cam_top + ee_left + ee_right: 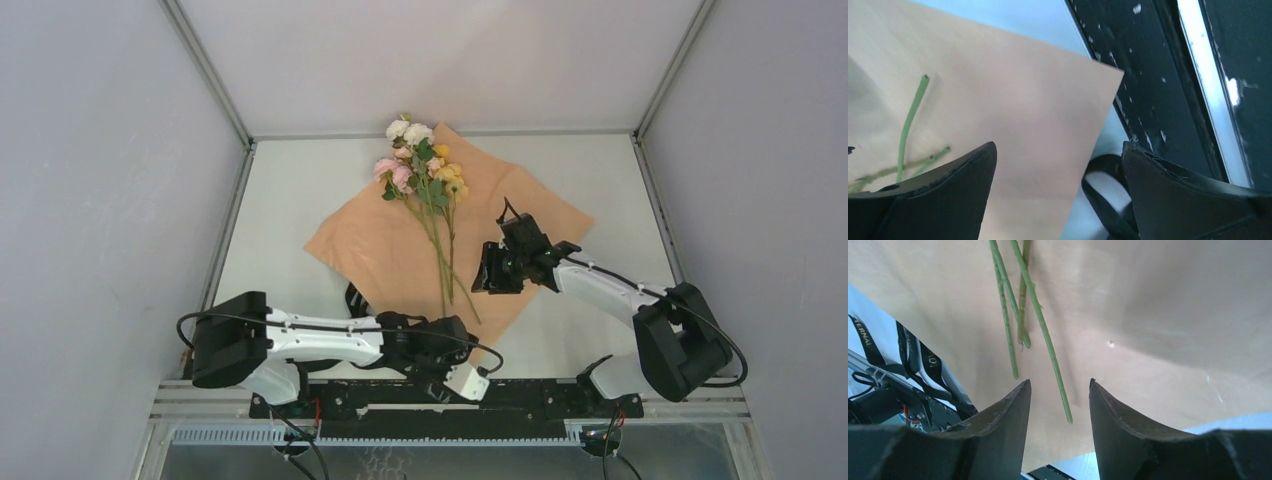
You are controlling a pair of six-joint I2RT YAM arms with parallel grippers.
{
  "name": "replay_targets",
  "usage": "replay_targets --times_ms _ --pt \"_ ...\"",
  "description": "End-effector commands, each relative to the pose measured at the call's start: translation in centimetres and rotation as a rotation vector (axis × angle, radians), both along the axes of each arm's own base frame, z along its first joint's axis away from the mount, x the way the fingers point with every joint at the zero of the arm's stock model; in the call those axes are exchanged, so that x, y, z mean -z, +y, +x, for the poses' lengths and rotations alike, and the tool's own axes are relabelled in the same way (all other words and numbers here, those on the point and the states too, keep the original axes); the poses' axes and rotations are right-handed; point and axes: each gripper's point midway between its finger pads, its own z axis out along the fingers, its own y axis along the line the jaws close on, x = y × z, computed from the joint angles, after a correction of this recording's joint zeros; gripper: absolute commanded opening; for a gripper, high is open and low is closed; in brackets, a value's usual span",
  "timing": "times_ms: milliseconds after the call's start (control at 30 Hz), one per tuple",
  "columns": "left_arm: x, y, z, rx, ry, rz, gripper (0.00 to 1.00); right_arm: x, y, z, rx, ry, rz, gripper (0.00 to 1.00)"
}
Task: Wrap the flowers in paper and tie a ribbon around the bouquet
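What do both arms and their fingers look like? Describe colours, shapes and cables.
Both match: the left arm and right arm have white shell links between chunky black joint housings, with thin black cables looping alongside. The fingers are matte black, broad at the root, curving to narrow tips.

Bright, even overhead light.
My left wrist view is soft, stems (pixel 909 120) blurred; faint shadows on the paper (pixel 1173 340); glare streaks the metal rail (pixel 1210 75).
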Motion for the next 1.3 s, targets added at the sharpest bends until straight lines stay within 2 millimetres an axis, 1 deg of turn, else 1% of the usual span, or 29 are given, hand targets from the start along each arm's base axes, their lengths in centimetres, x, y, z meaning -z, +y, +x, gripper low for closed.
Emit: replay_targets --times_ms 0,67,133,200,267,367,467,567,633,667,800,833,933,967,1033,1100,1167,1233,1267 --pt "0.3 -3.5 0.6 0.026 -0.085 -0.143 0.98 -0.6 -1.0 -0.7 0.036 -0.017 -0.016 0.55" --pt "1.4 -3.6 0.5 0.037 -0.088 -0.131 0.97 -0.7 -1.3 -0.9 0.041 -0.022 -0.018 0.55" --pt "2.2 -3.5 1.2 0.019 -0.129 -0.114 0.94 -0.8 -1.5 -1.0 0.045 -0.022 -0.02 0.55" --pt "2.4 -3.5 2.0 -0.011 -0.163 -0.105 0.91 -0.7 -1.6 -1.2 0.045 -0.023 -0.019 0.55" --pt "2.0 -3.6 2.2 -0.035 -0.167 -0.118 0.84 -0.6 -1.7 -1.2 0.04 -0.022 -0.019 0.54" --pt "1.2 -3.6 2.2 -0.052 -0.168 -0.146 0.66 0.0 -1.6 -1.1 0.034 -0.012 -0.013 0.54" --pt "-0.1 -3.6 2.9 -0.102 -0.194 -0.181 0.46 0.9 -1.3 -0.9 0.025 0.013 -0.008 0.53" --pt "-2.0 -3.7 3.7 -0.171 -0.195 -0.208 0.21 1.7 -0.9 -0.7 0.017 0.029 0.003 0.52" --pt "-3.2 -3.5 4.4 -0.23 -0.165 -0.207 0.03 2.0 -0.6 -0.5 0.012 0.034 0.012 0.52" --pt "-3.7 -3.3 4.7 -0.258 -0.141 -0.207 0.0 2.1 -0.5 -0.4 0.007 0.035 0.018 0.52" --pt "-6.2 -3.2 6.3 -0.369 -0.001 -0.253 0.0 2.5 -0.3 0.2 0.001 0.045 0.049 0.51" --pt "-6.7 -3.3 6.1 -0.367 0.068 -0.268 0.0 2.6 -0.3 0.3 0.001 0.056 0.064 0.51" --pt "-8.1 -3.3 6.2 -0.377 0.209 -0.307 0.0 2.8 0.5 1.0 0.001 0.067 0.125 0.47" --pt "-8.4 -3.3 6.0 -0.367 0.263 -0.318 0.0 2.8 0.8 1.2 -0.001 0.071 0.141 0.46" --pt "-8.7 -3.4 6.4 -0.375 0.364 -0.341 0.0 2.7 1.4 1.6 -0.004 0.075 0.162 0.44" --pt "-8.9 -3.2 8.4 -0.428 0.419 -0.376 0.0 2.7 1.6 1.9 -0.007 0.075 0.164 0.44" --pt "-8.6 -2.8 10.9 -0.497 0.431 -0.391 0.0 2.1 1.4 2.2 -0.011 0.048 0.163 0.44" --pt "-8.6 -2.2 13.1 -0.544 0.454 -0.409 0.0 1.3 0.7 2.5 -0.025 0.015 0.166 0.44" --pt "-8.7 -2.2 13.9 -0.554 0.478 -0.426 0.0 0.7 0.3 2.7 -0.032 -0.006 0.168 0.45"
